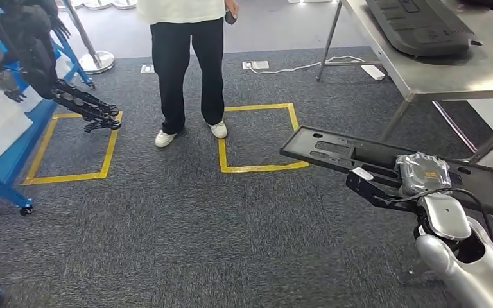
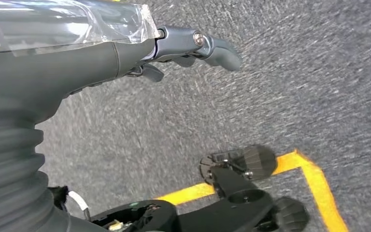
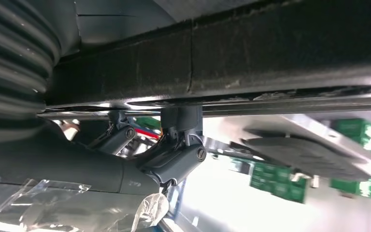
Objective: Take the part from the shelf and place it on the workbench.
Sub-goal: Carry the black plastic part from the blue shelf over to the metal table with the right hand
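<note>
blue shelf [image 1: 3, 163] at far left, left hand [image 1: 93, 112] over the carpet, fingers spread and holding nothing. person [image 1: 189, 64] standing in the middle. further right, black part [image 1: 334, 151] already off the shelf, gripped from below by right hand [image 1: 385, 186]. steel workbench [image 1: 449, 77] at far right, just beyond. left to do, probably: carrying over and setting down.

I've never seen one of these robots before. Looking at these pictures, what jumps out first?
Probably the long flat black part that the robot's right hand holds out low at the right, above the grey carpet. Next, a person in dark trousers and white shoes stands straight ahead, beside yellow tape squares on the floor. A steel workbench at the upper right already carries a similar dark part.
</note>
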You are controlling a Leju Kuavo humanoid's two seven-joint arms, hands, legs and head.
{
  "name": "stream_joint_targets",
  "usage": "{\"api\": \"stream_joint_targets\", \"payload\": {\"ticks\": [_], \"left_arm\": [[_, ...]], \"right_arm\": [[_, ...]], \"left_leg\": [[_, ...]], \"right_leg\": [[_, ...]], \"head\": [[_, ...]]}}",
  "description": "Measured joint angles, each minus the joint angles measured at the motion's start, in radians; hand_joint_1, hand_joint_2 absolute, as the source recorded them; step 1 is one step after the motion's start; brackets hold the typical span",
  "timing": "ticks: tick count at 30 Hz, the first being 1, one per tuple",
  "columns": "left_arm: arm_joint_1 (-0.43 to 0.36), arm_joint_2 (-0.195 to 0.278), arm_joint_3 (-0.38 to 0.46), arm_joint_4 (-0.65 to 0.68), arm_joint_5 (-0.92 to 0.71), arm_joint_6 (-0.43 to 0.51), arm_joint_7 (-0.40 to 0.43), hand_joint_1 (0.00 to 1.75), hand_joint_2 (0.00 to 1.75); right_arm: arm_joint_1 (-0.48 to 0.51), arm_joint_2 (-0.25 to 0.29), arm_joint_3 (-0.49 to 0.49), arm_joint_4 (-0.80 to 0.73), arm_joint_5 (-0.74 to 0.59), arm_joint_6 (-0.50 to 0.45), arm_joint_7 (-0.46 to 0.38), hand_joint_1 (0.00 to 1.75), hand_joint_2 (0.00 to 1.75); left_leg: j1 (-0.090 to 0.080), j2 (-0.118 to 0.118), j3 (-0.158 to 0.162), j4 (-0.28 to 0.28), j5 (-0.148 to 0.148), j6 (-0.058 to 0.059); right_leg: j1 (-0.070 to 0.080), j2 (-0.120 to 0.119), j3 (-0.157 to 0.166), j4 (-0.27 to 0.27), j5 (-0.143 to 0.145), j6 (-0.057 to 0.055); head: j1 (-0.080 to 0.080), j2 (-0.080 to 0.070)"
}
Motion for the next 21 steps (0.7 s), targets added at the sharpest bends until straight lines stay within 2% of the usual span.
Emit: {"api": "stream_joint_targets", "payload": {"ticks": [1,2,3,4,6,7,8,9,10,11,13,14,15,17,18,19,21], "left_arm": [[-0.002,-0.001,0.0,0.0,0.0,0.0,0.0,0.0,1.75],[-0.005,-0.002,0.0,0.0,0.0,0.0,0.0,0.0,1.75],[-0.009,-0.002,0.0,0.0,0.0,0.0,0.0,0.0,1.75],[-0.013,-0.003,0.0,0.0,0.0,0.001,-0.001,0.0,1.75],[-0.015,-0.003,0.0,0.0,0.0,0.001,-0.001,0.0,1.75],[-0.014,-0.003,0.0,0.0,0.0,0.001,-0.001,0.0,1.75],[-0.013,-0.003,0.0,0.0,0.0,0.001,0.0,0.0,1.75],[-0.013,-0.003,0.0,0.0,0.0,0.001,0.0,0.0,1.75],[-0.013,-0.003,0.0,0.0,0.0,0.001,0.002,0.0,1.75],[-0.013,-0.003,0.0,0.0,0.0,0.001,0.003,0.0,1.75],[-0.015,-0.003,0.0,0.0,0.0,0.001,0.004,0.0,1.75],[-0.016,-0.003,0.0,0.0,0.0,0.001,0.004,0.0,1.75],[-0.017,-0.003,0.0,0.0,0.0,0.002,0.004,0.0,1.75],[-0.019,-0.003,0.0,0.0,0.0,0.002,0.004,0.0,1.75],[-0.02,-0.003,0.0,0.0,0.0,0.002,0.004,0.0,1.75],[-0.022,-0.004,0.0,0.0,0.0,0.003,0.004,0.0,1.75],[-0.024,-0.005,0.0,0.0,0.0,0.003,0.004,0.0,1.75]], "right_arm": [[0.006,0.002,-0.011,0.0,-0.01,-0.001,0.0,1.75,1.75],[0.014,0.004,-0.022,0.0,-0.021,-0.002,0.0,1.75,1.75],[0.021,0.005,-0.032,0.0,-0.029,-0.004,0.0,1.75,1.75],[0.027,0.006,-0.042,0.0,-0.032,-0.004,0.0,1.75,1.75],[0.033,0.011,-0.057,0.001,-0.029,-0.006,0.0,1.75,1.75],[0.036,0.013,-0.063,0.001,-0.023,-0.008,0.0,1.75,1.75],[0.041,0.015,-0.067,0.001,-0.015,-0.009,0.0,1.75,1.75],[0.047,0.016,-0.07,0.001,-0.007,-0.011,0.0,1.75,1.75],[0.052,0.017,-0.073,0.001,0.0,-0.014,0.0,1.75,1.75],[0.055,0.017,-0.076,0.0,0.007,-0.019,0.0,1.75,1.75],[0.055,0.018,-0.083,-0.002,0.018,-0.031,0.0,1.75,1.75],[0.055,0.02,-0.086,-0.004,0.022,-0.035,0.0,1.75,1.75],[0.054,0.021,-0.09,-0.006,0.025,-0.038,0.0,1.75,1.75],[0.052,0.023,-0.095,-0.008,0.031,-0.04,0.0,1.75,1.75],[0.05,0.024,-0.096,-0.009,0.034,-0.041,0.0,1.75,1.75],[0.048,0.025,-0.098,-0.011,0.035,-0.041,0.0,1.75,1.75],[0.043,0.029,-0.1,-0.013,0.035,-0.041,0.0,1.75,1.75]], "left_leg": [[-0.003,0.012,0.0,-0.002,0.002,0.006],[-0.005,0.025,0.001,-0.004,0.005,0.013],[-0.005,0.037,0.002,-0.006,0.009,0.022],[-0.006,0.05,0.003,-0.008,0.012,0.029],[-0.009,0.075,0.0,-0.009,0.016,0.038],[-0.012,0.089,-0.003,-0.009,0.017,0.04],[-0.014,0.101,-0.005,-0.009,0.017,0.041],[-0.015,0.114,-0.006,-0.009,0.018,0.042],[-0.015,0.127,-0.007,-0.009,0.018,0.042],[-0.015,0.139,-0.007,-0.009,0.018,0.042],[-0.02,0.162,-0.005,-0.008,0.016,0.038],[-0.023,0.172,-0.004,-0.007,0.014,0.035],[-0.025,0.183,-0.003,-0.007,0.012,0.03],[-0.025,0.203,-0.001,-0.006,0.009,0.019],[-0.023,0.197,-0.003,0.001,0.002,0.012],[-0.02,0.178,-0.012,0.024,-0.014,0.005],[-0.013,0.121,-0.061,0.138,-0.079,-0.007]], "right_leg": [[-0.003,0.013,-0.004,-0.001,0.004,0.007],[-0.006,0.014,-0.008,-0.001,0.006,0.013],[-0.007,-0.004,-0.015,0.01,-0.001,0.016],[-0.006,-0.032,-0.029,0.039,-0.019,0.019],[-0.003,-0.091,-0.083,0.163,-0.086,0.021],[-0.002,-0.1,-0.115,0.239,-0.12,0.023],[-0.002,-0.102,-0.139,0.295,-0.14,0.024],[-0.002,-0.103,-0.145,0.316,-0.142,0.024],[-0.002,-0.106,-0.128,0.291,-0.125,0.023],[-0.002,-0.116,-0.091,0.228,-0.095,0.021],[0.003,-0.161,-0.007,0.076,-0.042,0.016],[0.007,-0.176,0.017,0.03,-0.03,0.011],[0.012,-0.182,0.025,0.01,-0.026,0.007],[0.014,-0.157,0.021,0.007,-0.021,-0.005],[0.012,-0.146,0.019,0.006,-0.018,-0.011],[0.009,-0.136,0.017,0.004,-0.014,-0.017],[0.005,-0.116,0.012,0.003,-0.007,-0.027]], "head": [[0.0,0.0],[0.0,0.0],[0.0,0.0],[0.0,0.0],[0.0,0.0],[0.0,0.0],[0.0,0.0],[0.0,0.0],[0.0,0.0],[0.0,0.0],[0.0,0.0],[0.0,0.0],[0.0,0.0],[0.0,0.0],[0.0,0.0],[0.0,0.0],[0.0,0.0]]}}
